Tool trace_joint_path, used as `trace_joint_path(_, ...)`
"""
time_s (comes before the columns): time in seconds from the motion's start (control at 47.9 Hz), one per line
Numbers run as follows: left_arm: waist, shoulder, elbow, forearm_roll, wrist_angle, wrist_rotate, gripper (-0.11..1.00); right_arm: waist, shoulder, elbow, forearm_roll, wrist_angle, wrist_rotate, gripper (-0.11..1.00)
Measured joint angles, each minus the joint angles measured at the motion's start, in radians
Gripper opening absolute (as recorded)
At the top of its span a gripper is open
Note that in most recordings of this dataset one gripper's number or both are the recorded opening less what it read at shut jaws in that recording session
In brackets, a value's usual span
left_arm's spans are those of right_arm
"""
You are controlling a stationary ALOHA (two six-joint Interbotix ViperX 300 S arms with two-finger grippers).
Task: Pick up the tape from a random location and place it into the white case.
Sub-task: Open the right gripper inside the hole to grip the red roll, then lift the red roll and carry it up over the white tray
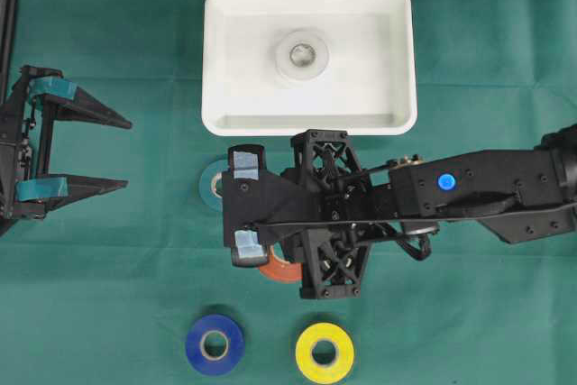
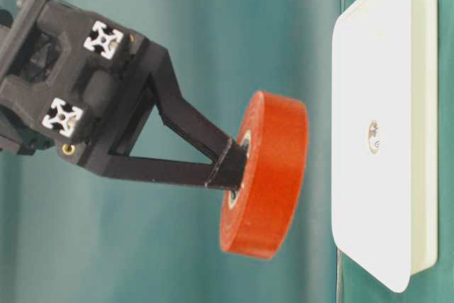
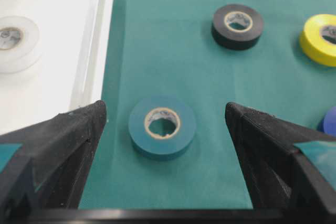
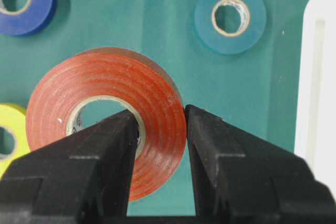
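No writing I can read on any roll. The right hand [image 4: 160, 129] grips the orange tape [image 4: 107, 116] by its wall — one finger through the core — lifted flat over the worktop [image 1: 108, 250], at six o'clock from the white case [image 1: 225, 42]. Left hand [image 1: 86, 149] gapes — holding nothing

The right arm reaches in from 3 o'clock, its gripper [image 1: 246, 209] at centre, pointing toward 9 o'clock and clamped on the red tape [image 4: 107, 114]. The left gripper [image 1: 122, 152] sits at 9 o'clock, jaws spread wide, holding nothing.
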Motion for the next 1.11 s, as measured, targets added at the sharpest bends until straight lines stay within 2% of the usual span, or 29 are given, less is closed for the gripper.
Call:
trace_joint_path(0.772, 0.0, -0.002, 0.0, 0.002, 0.006, -0.002, 0.96, 0.0, 0.0, 0.0, 0.0, 0.0, -0.002, 0.31)
trace_joint_path(1.106, 0.0, -0.002, 0.0, 0.0, 0.006, -0.002, 0.96, -0.034, 0.0, 0.0, -0.06, 0.0, 0.0, 0.31)
